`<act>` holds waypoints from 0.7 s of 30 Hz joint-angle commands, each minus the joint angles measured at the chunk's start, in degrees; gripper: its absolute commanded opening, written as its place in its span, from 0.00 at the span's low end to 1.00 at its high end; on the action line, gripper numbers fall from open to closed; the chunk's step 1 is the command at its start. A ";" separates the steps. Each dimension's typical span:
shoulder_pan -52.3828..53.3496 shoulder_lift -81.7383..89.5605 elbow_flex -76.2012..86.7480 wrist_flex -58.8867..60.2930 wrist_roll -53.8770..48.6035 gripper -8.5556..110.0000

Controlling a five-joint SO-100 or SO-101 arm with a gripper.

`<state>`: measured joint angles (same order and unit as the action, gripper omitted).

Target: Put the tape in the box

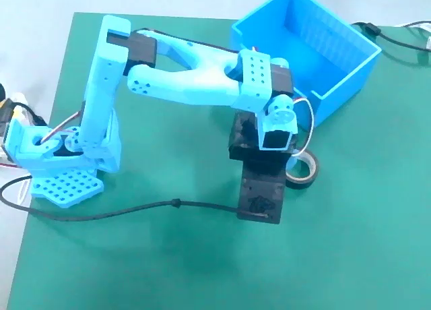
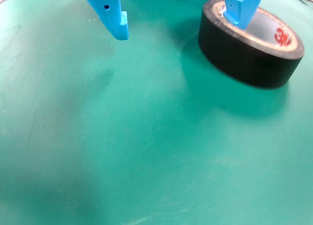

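- Tape (image 2: pixel 249 51): black roll flat on green mat (image 2: pixel 146 151), partly behind one fingertip; partly hidden in fixed view.
- Gripper (image 2: pixel 181 27): spread, empty, cut off above.
- Box (image 1: pixel 337 71): blue, near tape.

My light-blue arm (image 1: pixel 188 77) reaches from its base (image 1: pixel 60 168) at the left of the fixed view out to the right, elbow high, forearm level, wrist bent so the black wrist section points down. In the wrist view my gripper (image 2: pixel 178 32) hangs just above the surface, its two blue fingers (image 2: pixel 113 17) spread wide apart, nothing clasped between them.
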<state>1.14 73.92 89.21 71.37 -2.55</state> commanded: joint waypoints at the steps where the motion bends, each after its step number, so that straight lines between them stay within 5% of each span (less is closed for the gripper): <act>1: 0.35 -0.79 -5.36 -0.26 -1.49 0.31; 21: 0.70 -4.83 -9.23 2.37 -2.20 0.28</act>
<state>1.32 68.91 83.58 72.42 -3.43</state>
